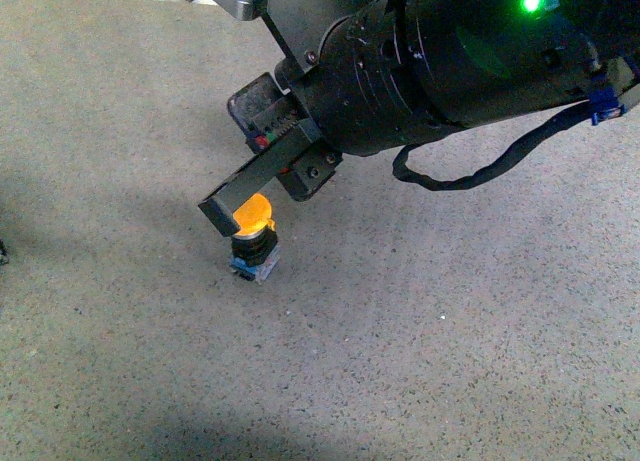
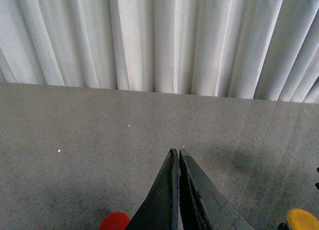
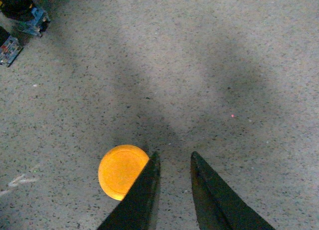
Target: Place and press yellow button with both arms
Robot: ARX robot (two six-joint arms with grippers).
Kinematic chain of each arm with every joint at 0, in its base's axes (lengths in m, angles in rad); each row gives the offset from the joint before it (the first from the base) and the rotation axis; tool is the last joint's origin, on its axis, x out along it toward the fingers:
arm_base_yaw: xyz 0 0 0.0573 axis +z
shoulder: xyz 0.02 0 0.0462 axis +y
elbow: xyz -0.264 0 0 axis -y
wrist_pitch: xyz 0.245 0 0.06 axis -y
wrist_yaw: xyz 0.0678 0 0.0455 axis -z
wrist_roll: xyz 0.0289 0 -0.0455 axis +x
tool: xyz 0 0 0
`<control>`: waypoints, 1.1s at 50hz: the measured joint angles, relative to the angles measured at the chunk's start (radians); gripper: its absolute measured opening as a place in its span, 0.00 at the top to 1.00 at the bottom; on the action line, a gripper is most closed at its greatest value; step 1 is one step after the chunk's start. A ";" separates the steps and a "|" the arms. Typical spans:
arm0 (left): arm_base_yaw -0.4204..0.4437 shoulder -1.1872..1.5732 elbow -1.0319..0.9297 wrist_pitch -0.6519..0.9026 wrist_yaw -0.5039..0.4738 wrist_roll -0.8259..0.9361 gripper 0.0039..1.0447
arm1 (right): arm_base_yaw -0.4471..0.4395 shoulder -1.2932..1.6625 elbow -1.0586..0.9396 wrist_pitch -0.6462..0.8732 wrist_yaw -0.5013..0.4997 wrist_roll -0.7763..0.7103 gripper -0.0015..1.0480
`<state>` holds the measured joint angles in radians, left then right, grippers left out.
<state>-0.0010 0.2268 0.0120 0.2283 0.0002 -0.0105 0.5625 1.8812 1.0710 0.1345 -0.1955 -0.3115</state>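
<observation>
The yellow button [image 1: 252, 217] stands upright on the grey speckled floor, its orange-yellow cap on a black body with a blue and clear base. My right gripper [image 1: 243, 203] hangs over it from the upper right, open. In the right wrist view one finger [image 3: 142, 192] overlaps the edge of the cap [image 3: 118, 171], and the cap lies outside the gap of the right gripper [image 3: 175, 157]. My left gripper [image 2: 177, 152] is shut with nothing in it, pointing over bare floor toward a white curtain. It does not show in the front view.
A red cap [image 2: 114, 222] and a yellow cap [image 2: 302, 220] show at the lower edge of the left wrist view, either side of the fingers. Two other small switch bodies [image 3: 26, 14] [image 3: 8, 48] lie far from the right gripper. A white curtain [image 2: 159, 40] closes off the floor.
</observation>
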 joint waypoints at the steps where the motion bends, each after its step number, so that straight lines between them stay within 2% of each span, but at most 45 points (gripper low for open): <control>1: 0.000 -0.005 0.000 -0.005 0.000 0.000 0.99 | 0.002 0.004 0.004 -0.004 -0.005 0.001 0.85; 5: 0.000 -0.027 0.000 -0.028 0.000 0.000 0.99 | 0.008 0.019 0.018 -0.017 -0.026 0.002 0.99; 9: 0.000 -0.049 0.000 -0.050 0.000 0.000 0.99 | 0.014 0.031 0.026 -0.028 -0.051 0.011 0.99; 15: 0.000 -0.196 0.000 -0.220 0.000 0.000 0.99 | 0.020 0.051 0.033 -0.041 -0.076 0.024 0.99; 32: 0.001 -0.210 0.000 -0.229 0.000 0.000 0.99 | 0.025 0.089 0.042 -0.061 -0.106 0.042 0.99; 44: 0.001 -0.210 0.000 -0.229 0.000 0.000 0.99 | 0.019 0.125 0.091 -0.154 -0.101 0.103 0.99; 55: 0.001 -0.211 0.000 -0.229 0.000 0.000 0.99 | 0.013 0.138 0.093 -0.161 -0.100 0.133 0.99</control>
<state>-0.0002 0.0162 0.0124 -0.0002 0.0002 -0.0101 0.5755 2.0190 1.1637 -0.0269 -0.2958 -0.1787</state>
